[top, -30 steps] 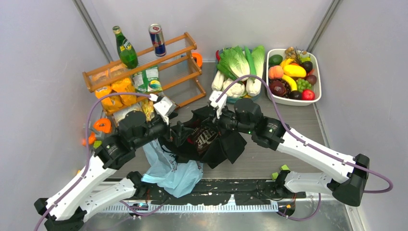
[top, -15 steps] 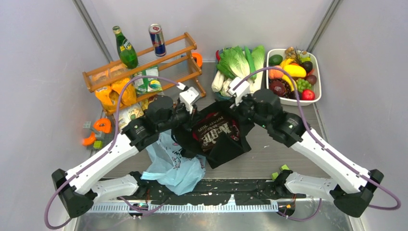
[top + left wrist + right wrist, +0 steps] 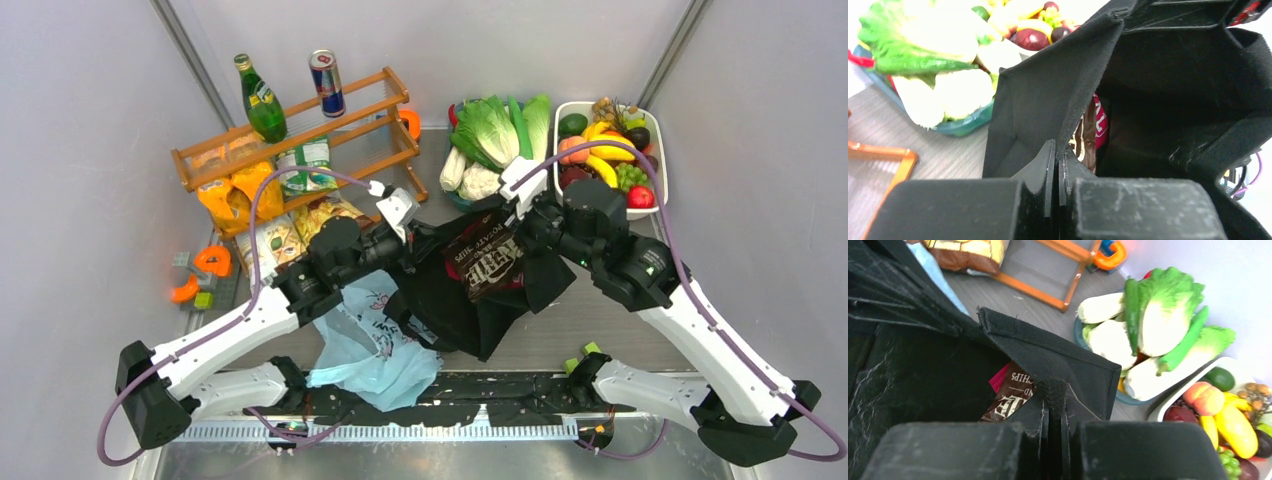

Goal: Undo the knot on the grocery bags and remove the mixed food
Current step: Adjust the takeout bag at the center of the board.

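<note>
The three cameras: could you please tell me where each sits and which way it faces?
Top: above and behind the arms, looking down on the table; both arms show, left hand and right hand on the black bag.
Left wrist: on the left arm, facing into the bag towards the vegetables; shut fingers show.
Right wrist: on the right arm, facing over the bag's edge to vegetables and fruit; shut fingers show.
Shared: both wrist views show the brown snack packet in the bag.

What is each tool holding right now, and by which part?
Both hold the black tote: the left tool pinches one edge of its mouth, the right tool the opposite edge.
</note>
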You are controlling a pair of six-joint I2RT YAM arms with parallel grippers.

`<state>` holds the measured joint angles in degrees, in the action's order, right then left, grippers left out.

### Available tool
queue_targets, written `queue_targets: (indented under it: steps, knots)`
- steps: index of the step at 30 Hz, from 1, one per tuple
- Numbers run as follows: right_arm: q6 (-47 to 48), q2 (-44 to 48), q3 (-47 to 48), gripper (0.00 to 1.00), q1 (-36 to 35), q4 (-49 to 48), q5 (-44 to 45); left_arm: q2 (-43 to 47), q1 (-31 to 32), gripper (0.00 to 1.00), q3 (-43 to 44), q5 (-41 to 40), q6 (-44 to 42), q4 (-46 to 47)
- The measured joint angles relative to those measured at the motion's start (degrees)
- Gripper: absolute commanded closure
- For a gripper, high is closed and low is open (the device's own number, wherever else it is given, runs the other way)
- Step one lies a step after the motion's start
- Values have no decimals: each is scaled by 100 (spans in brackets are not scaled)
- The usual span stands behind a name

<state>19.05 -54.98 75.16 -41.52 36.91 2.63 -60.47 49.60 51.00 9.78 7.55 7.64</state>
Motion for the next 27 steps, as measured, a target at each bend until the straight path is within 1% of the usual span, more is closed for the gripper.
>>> queue_targets:
  steps: [5,10,14,17,20,24,27]
  knots:
    - [-90,-17,-581,95,-365,-179,-37,396,0,100,-833,-402,136,240]
    - [-518,-138,-1191,95,-1222,-750,20,1115,-2,100,-1655,-1027,332,144]
    - [-979,-236,-1530,95,-1670,-1248,197,1836,0,100,-2061,-1543,431,-116]
    - [-1091,-278,-1526,95,-1762,-1436,621,2061,15,100,-2074,-1646,417,-249]
    - [-949,-275,-1456,95,-1775,-1475,1034,2011,28,100,-1952,-1635,382,-284]
    - [-581,-275,-1193,95,-1698,-1226,1364,1648,39,100,-1679,-1556,380,-157]
    - [-289,-275,-881,95,-1480,-927,1528,1200,42,100,-1233,-1392,378,-136]
